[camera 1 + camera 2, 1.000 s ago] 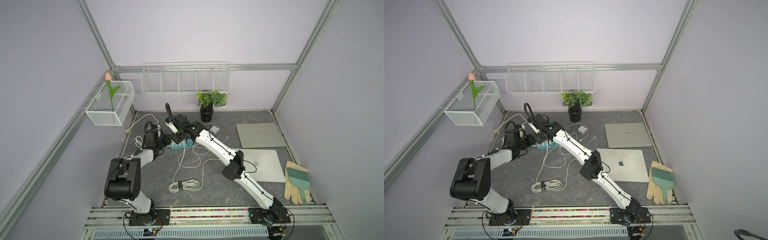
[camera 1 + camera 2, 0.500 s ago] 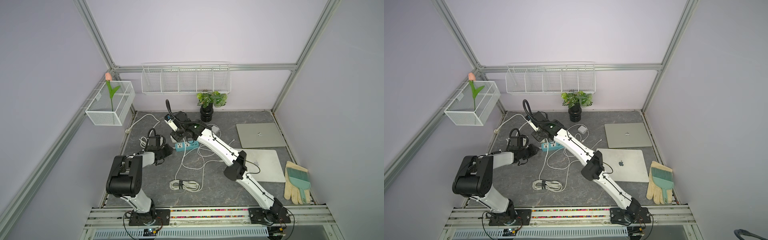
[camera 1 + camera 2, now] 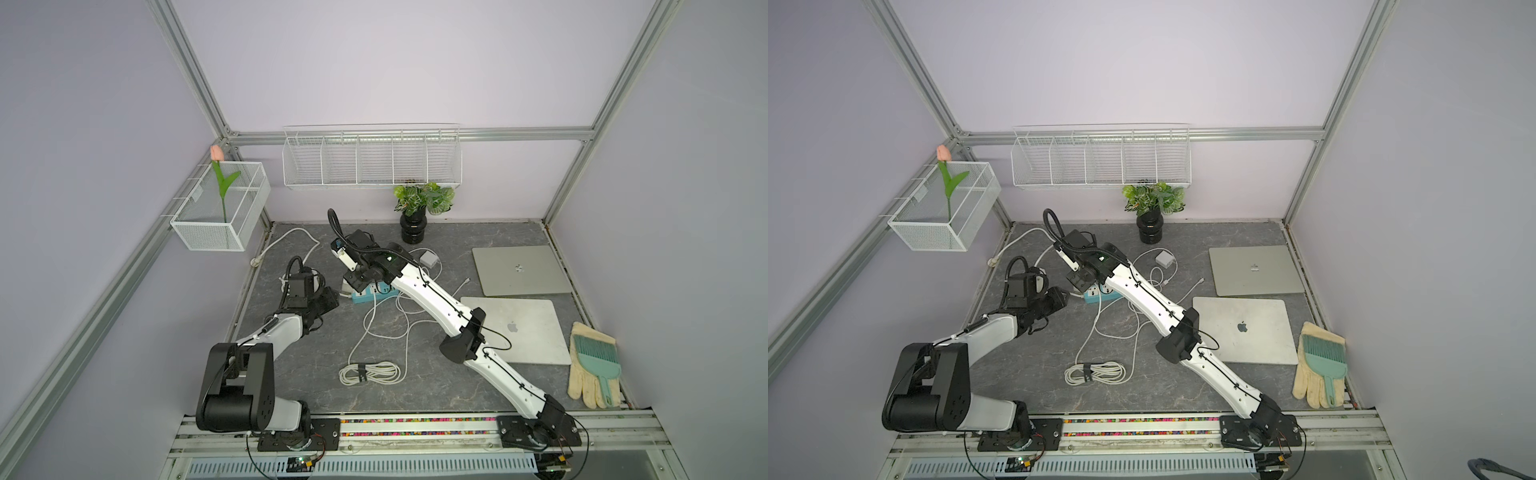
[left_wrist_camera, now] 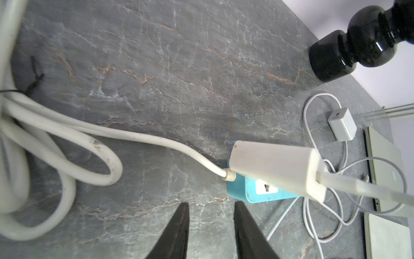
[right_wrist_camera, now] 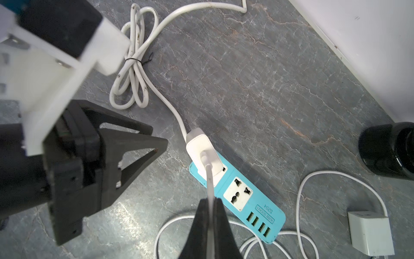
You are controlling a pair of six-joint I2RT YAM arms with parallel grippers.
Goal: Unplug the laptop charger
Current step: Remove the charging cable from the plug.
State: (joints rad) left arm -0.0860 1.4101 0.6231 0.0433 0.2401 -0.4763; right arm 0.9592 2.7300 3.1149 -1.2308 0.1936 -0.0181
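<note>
**Pulling the laptop charger out of the power strip**

1. Power strip [image 5: 257, 197]: it lies flat and loose on the table [image 3: 457, 399], so it will probably lift along with the plug. The left gripper [image 4: 209, 205] is empty, with its jaws narrowly apart, just beside the strip's cord end. Press it down on the blue body before you pull.

2. Laptop charger [image 5: 202, 154]: the white block sits in the end socket of the strip and leans. The views do not show whether its pins are already partly out. Pull along the line of the pins, never sideways.

3. Cable [image 5: 208, 179]: the right gripper [image 5: 209, 201] is clamped on this thin lead, not on the block. A sharp tug here would likely strain the joint where the cable enters the block. Draw steadily, or regrip on the block itself.
</note>
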